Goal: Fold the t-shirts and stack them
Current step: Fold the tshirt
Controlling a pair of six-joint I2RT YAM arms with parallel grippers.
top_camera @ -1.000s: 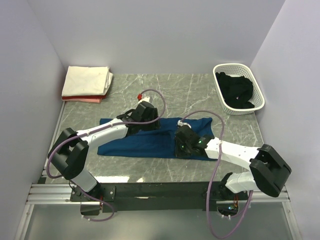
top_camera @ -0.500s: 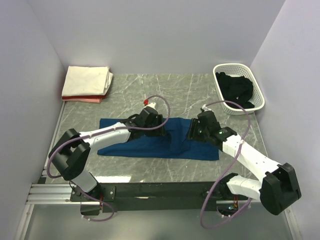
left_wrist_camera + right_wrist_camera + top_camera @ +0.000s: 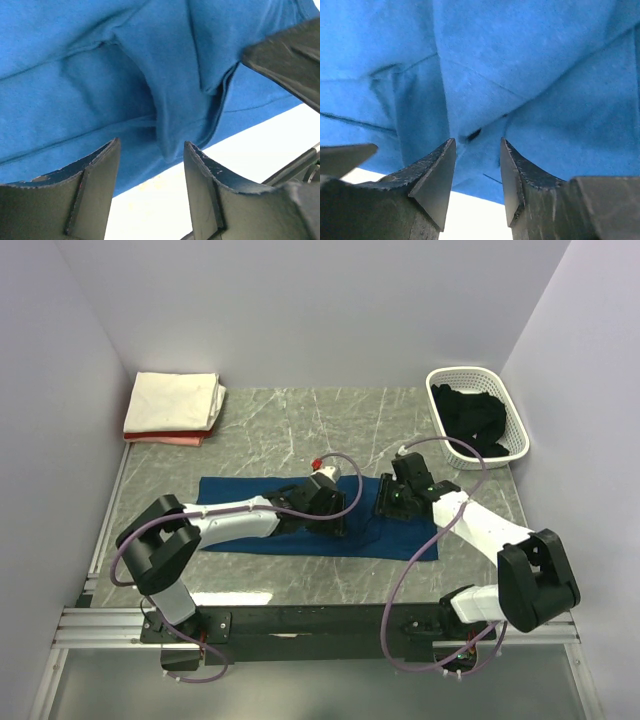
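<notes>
Leaning low over the navy t-shirt (image 3: pixel 228 490), left arm (image 3: pixel 235 518), right arm (image 3: pixel 480 528), both jaws apart.

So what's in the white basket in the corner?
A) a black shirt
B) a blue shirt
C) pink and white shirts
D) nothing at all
A: the black shirt lies bunched up inside the white basket at the far right, seen from the top camera.
</notes>
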